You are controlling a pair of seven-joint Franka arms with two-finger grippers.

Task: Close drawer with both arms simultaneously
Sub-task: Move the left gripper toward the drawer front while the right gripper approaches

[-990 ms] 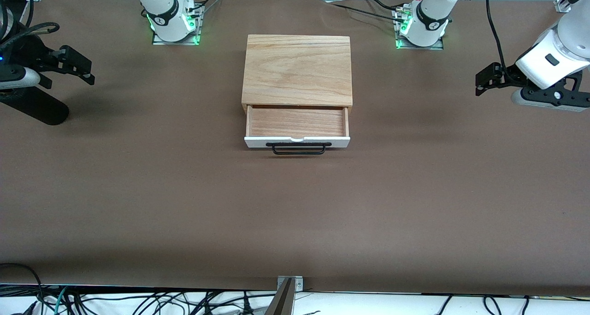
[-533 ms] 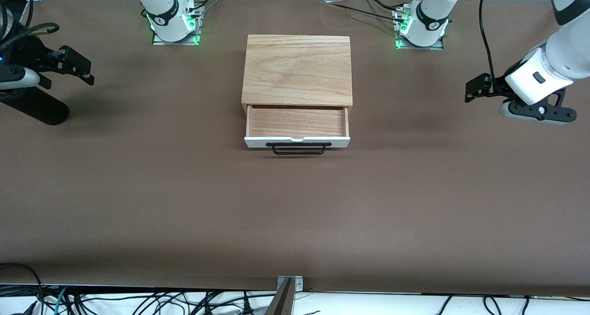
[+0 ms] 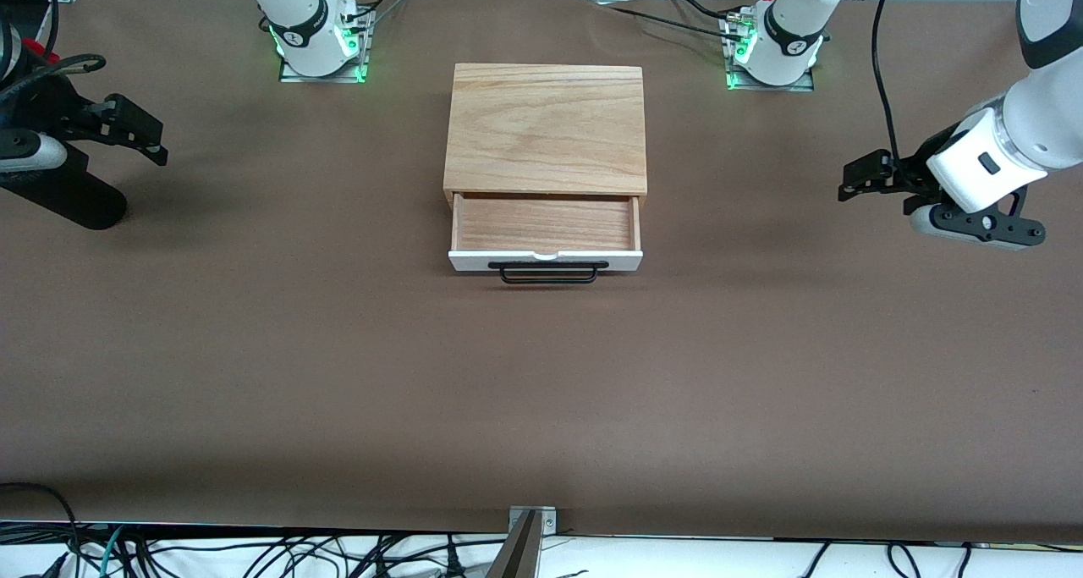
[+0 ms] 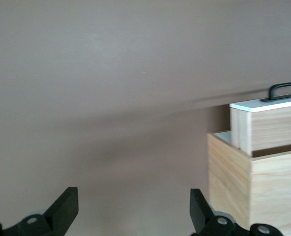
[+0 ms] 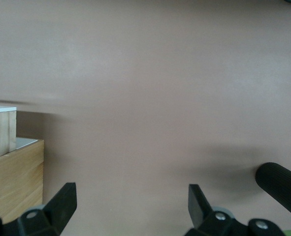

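The left gripper (image 3: 856, 176) hangs over bare table near the left arm's end, well apart from the drawer, its two black fingers (image 4: 64, 209) spread wide with nothing between them. The right gripper (image 3: 135, 129) hangs over the table at the right arm's end, likewise empty, with its fingers (image 5: 61, 199) parted. Just beside it, a black ribbed cylinder (image 3: 59, 193) lies at that end of the table; what it is I cannot tell.

Moving inward from both grippers, there is only the brown tabletop (image 3: 541, 409) until the middle, where the oak-coloured box (image 3: 546, 129) sits between the two arm bases. The drawer (image 3: 546, 227) stands pulled out of the box on the side toward the front camera, its light-wood tray open to view and empty. Its white front panel (image 3: 626, 261) faces that camera, and the long black wire handle (image 3: 548, 274) juts from the panel's middle. In the left wrist view the drawer's side (image 4: 268, 128) clearly projects from the box (image 4: 253, 191), and the right wrist view shows the same at the box's other end (image 5: 1, 132).

As I judge it, none of the closing is done: the drawer is open about as far as it shows, and neither gripper touches it. Left to do: bring both grippers to the white panel, one toward each end, and press it evenly into the box.
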